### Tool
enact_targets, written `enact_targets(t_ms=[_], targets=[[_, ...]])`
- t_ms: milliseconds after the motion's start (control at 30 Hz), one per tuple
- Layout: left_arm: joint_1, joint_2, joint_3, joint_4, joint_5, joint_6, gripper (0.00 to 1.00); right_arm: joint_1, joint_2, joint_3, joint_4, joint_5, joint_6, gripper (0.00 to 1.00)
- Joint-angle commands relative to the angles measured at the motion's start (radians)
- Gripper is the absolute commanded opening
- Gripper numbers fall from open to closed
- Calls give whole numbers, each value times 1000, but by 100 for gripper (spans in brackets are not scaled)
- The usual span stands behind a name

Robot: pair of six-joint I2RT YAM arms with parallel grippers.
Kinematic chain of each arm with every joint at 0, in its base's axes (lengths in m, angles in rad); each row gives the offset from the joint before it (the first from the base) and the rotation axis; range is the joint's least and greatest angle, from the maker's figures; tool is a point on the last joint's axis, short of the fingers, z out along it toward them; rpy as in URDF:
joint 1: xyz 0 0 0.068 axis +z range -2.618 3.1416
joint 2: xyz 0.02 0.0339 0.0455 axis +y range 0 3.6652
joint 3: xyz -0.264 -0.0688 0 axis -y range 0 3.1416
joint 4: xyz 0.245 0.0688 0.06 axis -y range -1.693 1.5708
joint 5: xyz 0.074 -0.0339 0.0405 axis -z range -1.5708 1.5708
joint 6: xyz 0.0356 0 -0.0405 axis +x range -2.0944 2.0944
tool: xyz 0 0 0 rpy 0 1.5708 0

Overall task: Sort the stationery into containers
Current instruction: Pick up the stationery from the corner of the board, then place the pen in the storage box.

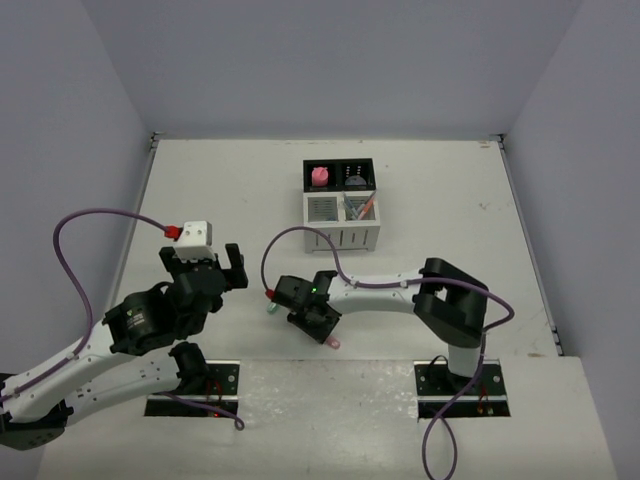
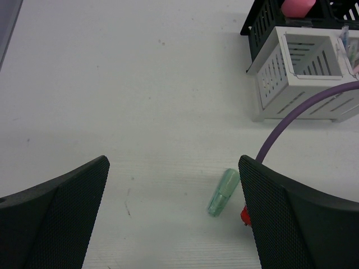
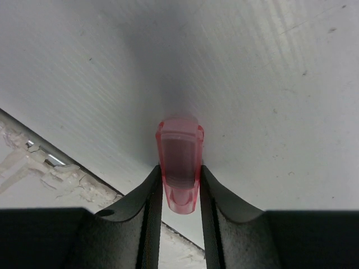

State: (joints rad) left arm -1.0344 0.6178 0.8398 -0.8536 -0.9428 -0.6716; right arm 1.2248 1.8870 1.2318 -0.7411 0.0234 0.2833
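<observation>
Got a white table (image 1: 200, 200) with the organizer (image 1: 341, 205) parked toward the far side. Seeing the left gripper (image 2: 174, 185) spread wide with nothing in it, and the right gripper (image 3: 179, 179) pinched onto the pink marker (image 3: 179, 157) down near the front edge. Also spotting a green marker (image 2: 222, 193) lying flat just beside that right gripper.

The pink marker (image 3: 179, 159) has its near end visible between the fingers (image 3: 150, 207) of the right gripper (image 3: 179, 171), and its far tip is blurred. The left wrist view cuts the organizer (image 2: 277, 78) at its top and right edges, and the eraser (image 2: 300, 7) at the top. From above, the far right bin (image 1: 355, 162) holds things too small to tell.
</observation>
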Motion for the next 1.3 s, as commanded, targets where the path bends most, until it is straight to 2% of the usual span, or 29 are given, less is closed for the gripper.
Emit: enact_targets(t_ms=[0,167,300,367,467,633,867,933,1033,1133,1267], targets=[[5,0,28,14,-24,-11,100,3,-141,-21,100,184,-6,0],[5,2,30,14,-24,-11,100,-58,-360,-3,165,354,-43,0],[5,3,28,14,-25,-12,100,-231,-451,21,315,337,-14,0],[5,2,28,13,-25,-13,100,-272,-459,16,452,327,-19,0],[5,2,28,14,-22,-13,100,-307,-403,53,578,356,-76,0],[5,10,25,22,-11,-2,100,-407,-232,230,594,385,-122,0],[5,2,23,28,-5,4,100,-427,-126,282,585,369,-164,3],[5,2,22,32,-3,7,100,-427,-126,243,593,371,-152,10],[5,10,21,39,2,17,100,-427,-137,208,605,347,-142,31],[5,22,21,39,4,18,100,-427,-149,187,609,322,-141,45],[5,42,19,40,6,19,100,-424,-200,173,595,292,-139,51]])
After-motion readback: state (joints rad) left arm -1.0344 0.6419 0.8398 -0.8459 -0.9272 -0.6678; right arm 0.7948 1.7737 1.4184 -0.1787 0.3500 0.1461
